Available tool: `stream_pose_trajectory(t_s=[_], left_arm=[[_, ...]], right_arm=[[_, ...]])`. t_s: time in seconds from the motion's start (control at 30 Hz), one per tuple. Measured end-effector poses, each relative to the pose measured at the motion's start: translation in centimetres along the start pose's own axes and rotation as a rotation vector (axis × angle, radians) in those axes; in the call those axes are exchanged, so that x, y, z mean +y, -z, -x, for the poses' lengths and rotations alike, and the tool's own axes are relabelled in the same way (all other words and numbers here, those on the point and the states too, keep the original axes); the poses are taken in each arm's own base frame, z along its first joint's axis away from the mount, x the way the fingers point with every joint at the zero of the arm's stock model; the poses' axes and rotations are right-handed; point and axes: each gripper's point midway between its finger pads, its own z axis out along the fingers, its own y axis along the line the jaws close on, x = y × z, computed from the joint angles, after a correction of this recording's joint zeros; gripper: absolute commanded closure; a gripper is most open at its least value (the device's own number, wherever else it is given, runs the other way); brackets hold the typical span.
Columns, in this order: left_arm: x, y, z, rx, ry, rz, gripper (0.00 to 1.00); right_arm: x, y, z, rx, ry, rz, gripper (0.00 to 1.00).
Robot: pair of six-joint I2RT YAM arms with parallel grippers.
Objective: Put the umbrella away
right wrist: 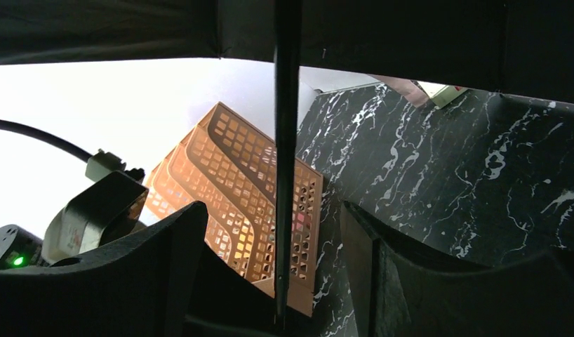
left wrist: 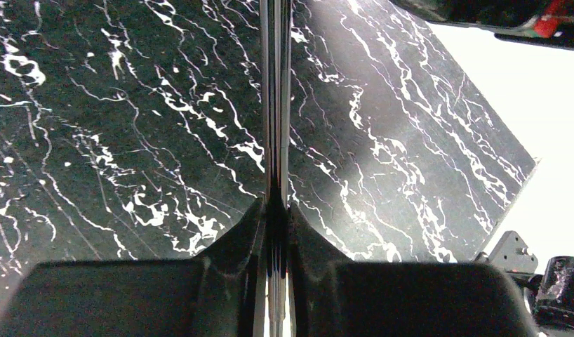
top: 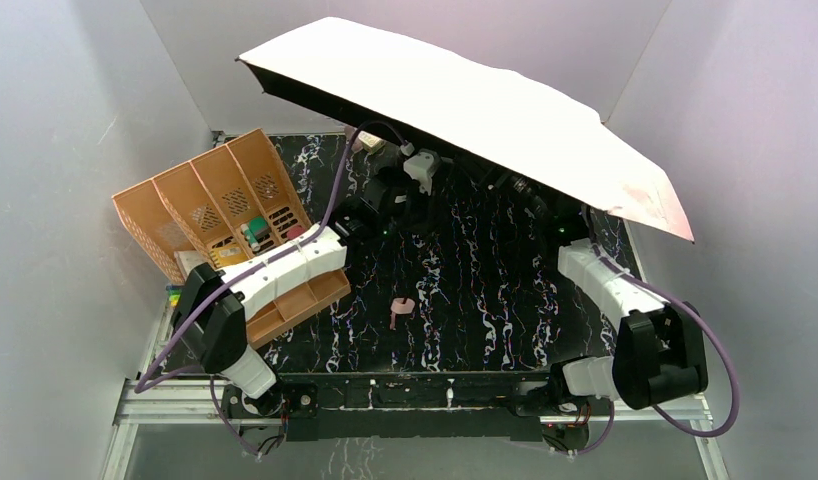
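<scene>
Left arm (top: 285,265), right arm (top: 605,280) stretched under open umbrella (top: 465,110), left gripper (left wrist: 276,203) clamping shaft (left wrist: 276,84), right gripper (right wrist: 274,210) spread around it

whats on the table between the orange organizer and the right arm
A small pink piece lies there on the black marbled table; the top view shows it.

Umbrella (top: 465,110) over table (top: 485,300) rear; rack (top: 220,205) left, apparently tilted

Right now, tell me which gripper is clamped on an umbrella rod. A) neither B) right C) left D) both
C: the left gripper is pressed shut on the umbrella rod, while the right gripper has its jaws apart, with gaps showing.
</scene>
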Motion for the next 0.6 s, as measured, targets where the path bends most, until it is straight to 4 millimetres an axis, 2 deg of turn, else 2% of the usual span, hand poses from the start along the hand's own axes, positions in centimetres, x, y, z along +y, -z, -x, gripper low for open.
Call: stream_pose_trajectory(t_s=[0.13, 0.23, 0.33, 0.4, 0.47, 0.57, 0.6], left_arm=[[-0.7, -0.4, -0.5, 0.011, 0.000, -0.030, 1.00], [-1.3, -0.5, -0.5, 0.012, -0.002, -0.054, 1.00], [-1.6, -0.6, -0.6, 0.012, -0.004, -0.066, 1.00], [-1.6, -0.6, -0.6, 0.007, -0.003, -0.064, 0.99], [-1.4, -0.7, -0.5, -0.003, 0.001, -0.062, 0.88], [-1.5, -0.9, -0.9, -0.011, 0.006, -0.070, 0.59], [-1.5, -0.8, -1.2, -0.004, 0.011, -0.071, 0.52]], right_arm=[[-1.3, -0.5, -0.4, 0.008, -0.014, -0.037, 0.28], [-2.3, -1.1, -0.6, 0.014, -0.024, -0.061, 0.38], [-2.8, -1.7, -0.8, 0.025, -0.027, -0.066, 0.57], [-2.5, -2.2, -0.8, 0.043, -0.026, -0.041, 0.70], [-1.7, -2.7, -0.6, 0.057, -0.015, -0.009, 0.80], [-1.3, -3.0, -0.7, 0.077, -0.013, 0.018, 0.90], [-1.3, -3.0, -0.8, 0.083, -0.011, 0.022, 0.92]])
